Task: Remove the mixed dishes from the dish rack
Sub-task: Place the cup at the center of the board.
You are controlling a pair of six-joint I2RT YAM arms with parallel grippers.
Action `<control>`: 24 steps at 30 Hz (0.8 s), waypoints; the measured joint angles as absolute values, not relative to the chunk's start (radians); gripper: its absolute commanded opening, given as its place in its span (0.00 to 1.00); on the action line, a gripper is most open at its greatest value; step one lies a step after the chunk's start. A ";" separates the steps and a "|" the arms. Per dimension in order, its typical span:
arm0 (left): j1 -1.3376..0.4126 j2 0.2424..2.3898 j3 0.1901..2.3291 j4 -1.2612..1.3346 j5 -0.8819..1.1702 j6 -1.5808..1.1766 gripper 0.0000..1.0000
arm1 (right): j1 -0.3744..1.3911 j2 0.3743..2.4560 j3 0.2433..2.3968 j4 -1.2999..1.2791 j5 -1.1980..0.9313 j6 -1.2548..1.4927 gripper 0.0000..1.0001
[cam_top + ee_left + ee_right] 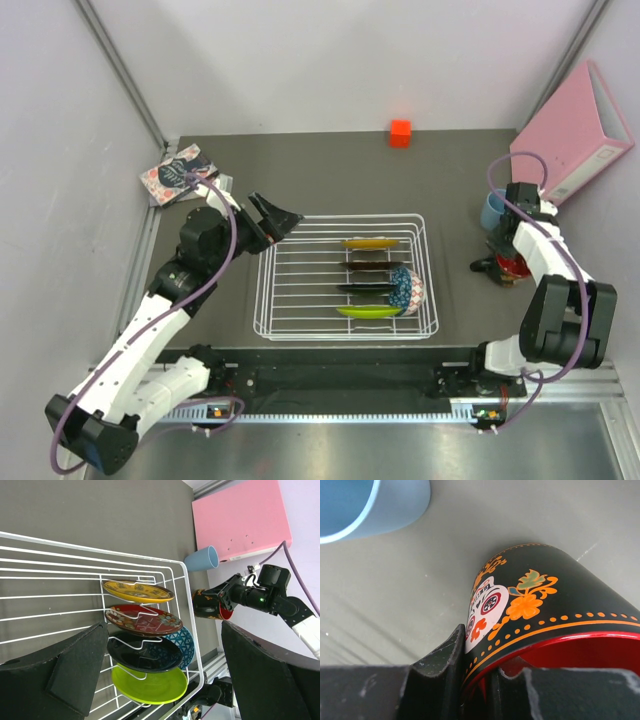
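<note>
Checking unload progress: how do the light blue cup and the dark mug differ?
The light blue cup is plain; the dark mug is black with orange-and-white artwork and red inside. The cup sits free; the mug's rim is pinched by the right tool. Both are outside the dish rack.

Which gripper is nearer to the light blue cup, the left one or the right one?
Right. The right gripper holds the dark mug just beside the light blue cup; the left gripper hangs open at the far left corner of the dish rack.
</note>
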State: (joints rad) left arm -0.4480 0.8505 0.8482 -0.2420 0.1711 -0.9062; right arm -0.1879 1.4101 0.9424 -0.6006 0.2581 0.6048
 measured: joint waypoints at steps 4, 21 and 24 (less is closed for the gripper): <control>-0.448 0.860 0.848 -0.242 0.171 -0.906 0.99 | -0.188 1.436 0.942 -0.579 0.265 0.605 0.06; -0.448 0.883 0.847 -0.248 0.179 -0.887 0.99 | -0.189 1.430 0.952 -0.516 0.249 0.604 0.40; -0.448 0.893 0.847 -0.248 0.187 -0.887 0.99 | -0.180 1.384 0.984 -0.540 0.239 0.606 0.40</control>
State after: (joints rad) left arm -0.4480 0.8932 0.8467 -0.2478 0.1871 -0.8871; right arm -0.1802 1.3838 0.9840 -0.5404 0.2394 0.6056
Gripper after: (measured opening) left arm 0.986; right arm 0.401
